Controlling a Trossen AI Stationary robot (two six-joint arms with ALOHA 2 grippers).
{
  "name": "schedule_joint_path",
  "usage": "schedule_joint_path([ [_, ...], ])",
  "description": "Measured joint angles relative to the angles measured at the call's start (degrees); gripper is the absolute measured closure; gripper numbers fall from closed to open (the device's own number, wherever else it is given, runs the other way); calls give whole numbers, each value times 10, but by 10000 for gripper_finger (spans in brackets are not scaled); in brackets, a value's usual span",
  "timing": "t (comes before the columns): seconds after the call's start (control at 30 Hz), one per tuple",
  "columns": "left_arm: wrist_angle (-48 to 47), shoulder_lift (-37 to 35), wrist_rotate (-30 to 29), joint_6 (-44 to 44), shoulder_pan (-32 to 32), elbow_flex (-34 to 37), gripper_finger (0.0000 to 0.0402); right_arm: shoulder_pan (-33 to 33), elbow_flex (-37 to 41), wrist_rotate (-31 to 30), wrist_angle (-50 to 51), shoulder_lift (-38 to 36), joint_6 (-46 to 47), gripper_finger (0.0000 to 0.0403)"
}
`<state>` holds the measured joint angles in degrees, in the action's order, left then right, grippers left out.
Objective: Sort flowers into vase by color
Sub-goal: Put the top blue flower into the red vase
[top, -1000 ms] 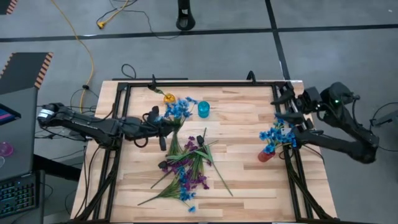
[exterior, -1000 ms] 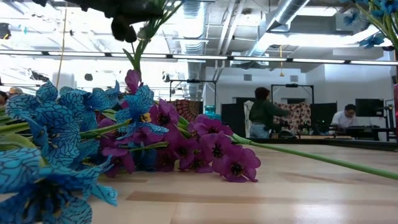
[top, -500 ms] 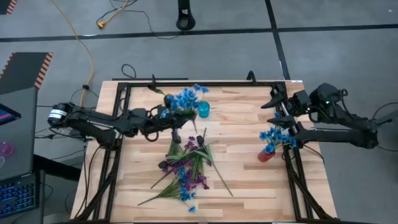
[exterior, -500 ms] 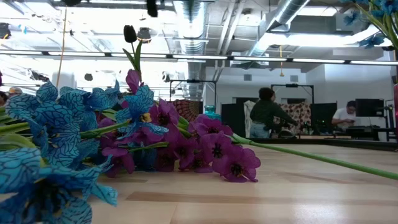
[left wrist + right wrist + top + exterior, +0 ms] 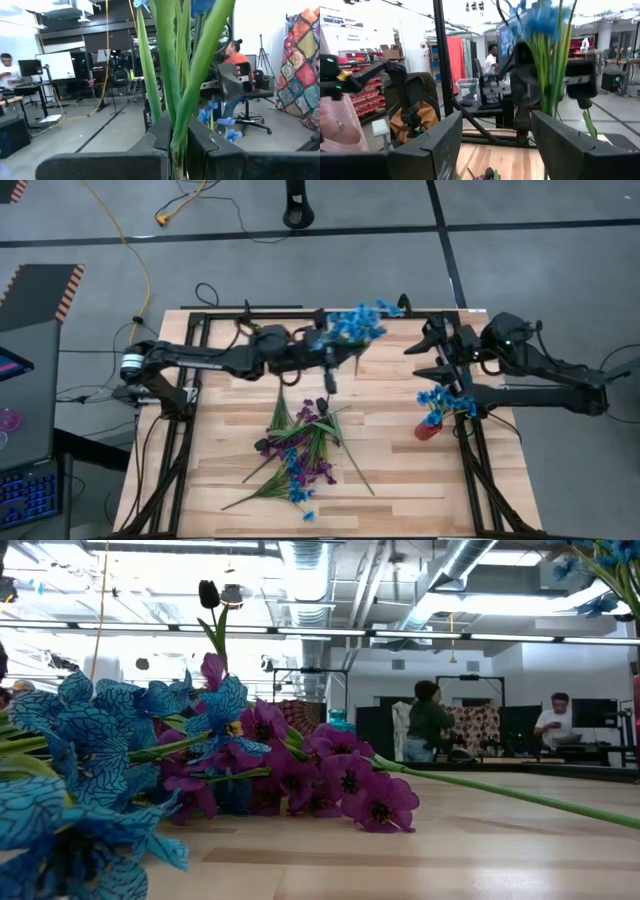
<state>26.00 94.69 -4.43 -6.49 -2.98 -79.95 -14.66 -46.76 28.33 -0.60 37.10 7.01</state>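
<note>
The left gripper [image 5: 335, 352] has its fingers clamped on the green stems of a blue bunch [image 5: 358, 323], which it holds in the air over the far edge of the worktop [image 5: 390, 455], blossoms pointing up. The right gripper [image 5: 432, 352] waits opposite with its fingers apart and empty, pointed at this bunch. It looks like a hand-over, so the right fingers should close on the bare stems (not on the blossoms), and the left ones should let go only after that grip is firm. The red vase [image 5: 427, 429] at the right edge already carries blue flowers [image 5: 446, 399], so the bunch probably belongs there. The mixed pile [image 5: 300, 445] of purple and blue sprigs lies mid-worktop. A white label shows on the left arm.
</note>
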Motion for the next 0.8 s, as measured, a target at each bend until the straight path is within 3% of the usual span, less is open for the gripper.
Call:
schedule_joint_path([
  [0.3,-78,68,18,-21,0,-127,390,0,0,-15,-20,34,-4,138],
  [0.53,-83,66,27,-14,0,-130,384,0,0,-19,-33,57,-45,138],
  [0.8,-81,63,36,-14,0,-130,334,0,0,-19,-83,106,-47,138],
])
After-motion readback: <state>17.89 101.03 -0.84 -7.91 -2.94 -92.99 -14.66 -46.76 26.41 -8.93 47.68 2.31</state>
